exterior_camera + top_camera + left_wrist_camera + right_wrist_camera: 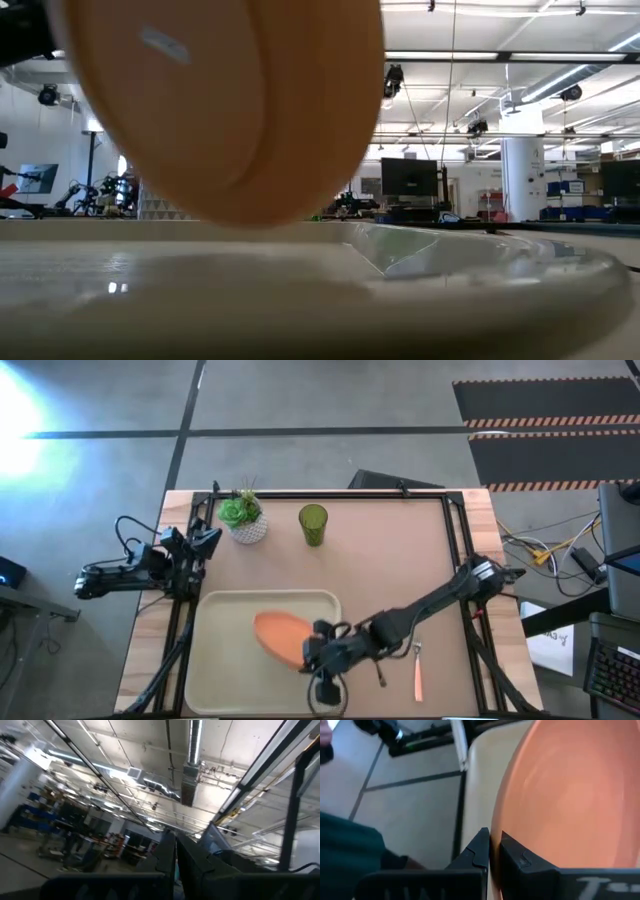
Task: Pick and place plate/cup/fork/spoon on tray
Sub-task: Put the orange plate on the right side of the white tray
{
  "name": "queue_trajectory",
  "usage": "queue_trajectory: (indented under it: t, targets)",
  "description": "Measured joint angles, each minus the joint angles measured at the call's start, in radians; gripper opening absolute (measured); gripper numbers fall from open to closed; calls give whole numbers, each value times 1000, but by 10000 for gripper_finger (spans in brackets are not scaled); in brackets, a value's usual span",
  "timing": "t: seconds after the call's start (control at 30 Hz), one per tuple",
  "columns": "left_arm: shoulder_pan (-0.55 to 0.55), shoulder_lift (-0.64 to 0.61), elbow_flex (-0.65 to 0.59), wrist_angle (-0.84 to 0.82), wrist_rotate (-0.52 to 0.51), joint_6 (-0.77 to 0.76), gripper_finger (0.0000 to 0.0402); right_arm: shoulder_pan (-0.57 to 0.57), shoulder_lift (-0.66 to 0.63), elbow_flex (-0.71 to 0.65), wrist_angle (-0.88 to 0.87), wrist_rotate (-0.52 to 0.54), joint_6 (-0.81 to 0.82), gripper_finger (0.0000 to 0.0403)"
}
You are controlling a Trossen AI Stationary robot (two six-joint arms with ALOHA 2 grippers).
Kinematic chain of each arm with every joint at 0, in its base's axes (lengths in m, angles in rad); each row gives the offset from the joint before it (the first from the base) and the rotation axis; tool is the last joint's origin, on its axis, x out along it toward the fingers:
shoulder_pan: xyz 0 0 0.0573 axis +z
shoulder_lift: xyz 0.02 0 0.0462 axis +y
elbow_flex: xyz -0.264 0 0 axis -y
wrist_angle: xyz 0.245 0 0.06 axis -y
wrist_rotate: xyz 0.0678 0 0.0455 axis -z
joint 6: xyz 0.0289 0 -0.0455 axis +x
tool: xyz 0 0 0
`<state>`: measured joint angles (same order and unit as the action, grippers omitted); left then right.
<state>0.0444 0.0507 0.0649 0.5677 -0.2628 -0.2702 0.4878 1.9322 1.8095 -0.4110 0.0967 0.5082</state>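
Right gripper (312,652) jaws clamp plate (282,635) rim, tilted above tray (220,660); next: lower, release. Left jaws closed.

Salmon-orange plate (280,635) tilted above cream tray (220,660); green cup (313,524), pink-handled fork (418,669) on table.

A brown wooden table (400,560) carries a cream-white tray (225,660) at its near edge, left of centre, with a white pot holding a green plant (243,520) near the far-left corner. An olive-green cup (312,525) stands upright just beside the pot along the far edge, while a pink-handled fork (418,668) lies near the near edge, right of the tray.
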Motion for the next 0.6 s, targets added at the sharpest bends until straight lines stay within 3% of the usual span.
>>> queue_trajectory:
  t: [0.27,0.43,0.6]
  targets:
    - [0,-1,-2,-2,148,-134,0,45,163,52,0,1,73,9]
    - [0,-2,-5,-4,167,-143,0,44,246,71,14,-38,94,10]
    - [0,1,-5,-12,176,-143,0,20,308,72,163,-78,101,10]
